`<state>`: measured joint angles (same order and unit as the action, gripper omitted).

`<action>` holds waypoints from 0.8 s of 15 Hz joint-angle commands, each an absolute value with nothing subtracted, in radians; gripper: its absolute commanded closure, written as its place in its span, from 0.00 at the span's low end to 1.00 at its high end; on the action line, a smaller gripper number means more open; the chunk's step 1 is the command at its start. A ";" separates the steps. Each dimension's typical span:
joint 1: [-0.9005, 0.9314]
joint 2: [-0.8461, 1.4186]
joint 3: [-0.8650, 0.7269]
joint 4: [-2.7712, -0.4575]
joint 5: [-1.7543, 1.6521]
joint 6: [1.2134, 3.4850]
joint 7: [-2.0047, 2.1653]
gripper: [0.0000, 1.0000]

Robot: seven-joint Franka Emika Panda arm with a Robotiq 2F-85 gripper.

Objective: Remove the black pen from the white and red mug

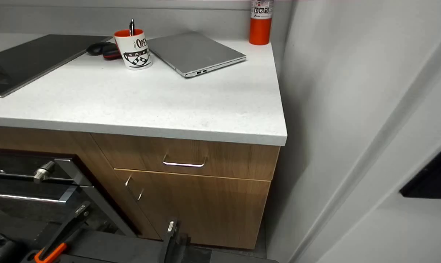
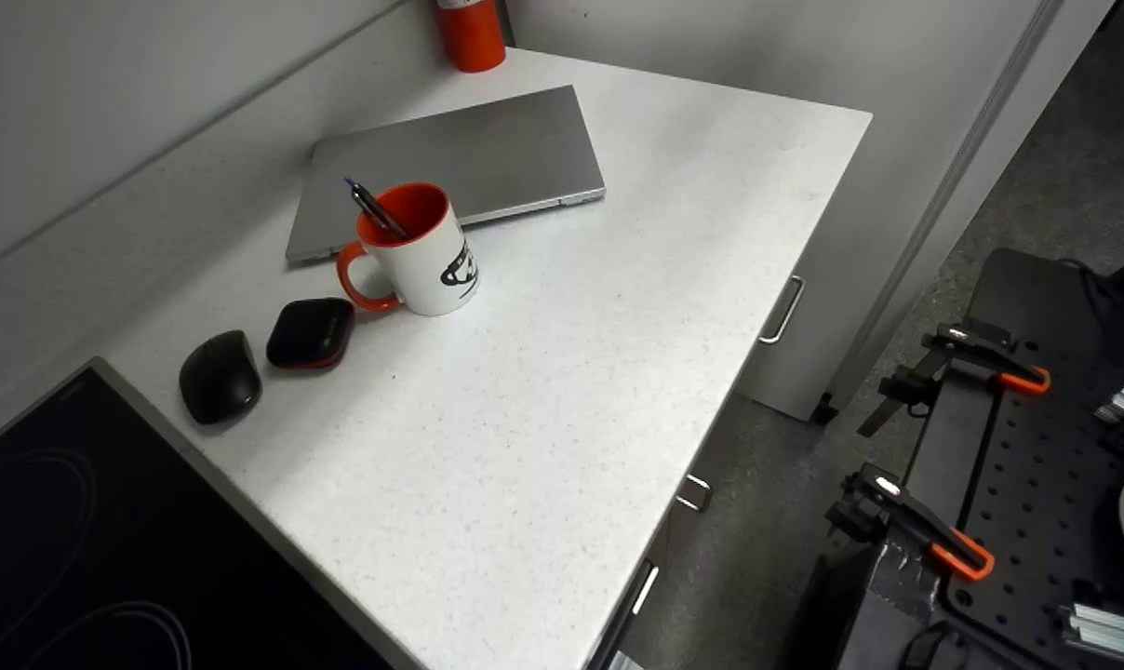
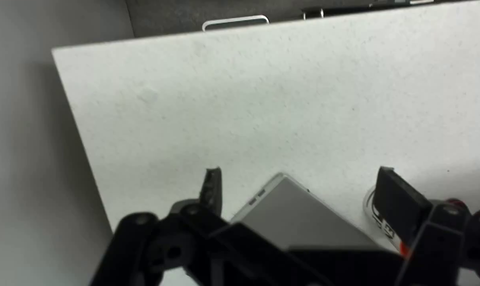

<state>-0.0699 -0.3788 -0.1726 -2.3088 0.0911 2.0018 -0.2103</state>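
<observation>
Leaning in mug (image 2: 429,273): black pen (image 2: 375,207), long axis slanting upward.

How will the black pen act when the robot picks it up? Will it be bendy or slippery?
Probably stiff, not bendy: the black pen looks straight. It might be a little slippery, because its side looks shiny. If bumped, it could swing sideways, since it leans in the white and red mug, whose opening is much wider than the pen.

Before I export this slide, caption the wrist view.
Open gripper facing the white counter and closed grey laptop, partly hiding the white and red mug.
</observation>
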 commanded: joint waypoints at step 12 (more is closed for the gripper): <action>-0.012 -0.262 -0.078 -2.289 0.121 2.158 -0.150 0.00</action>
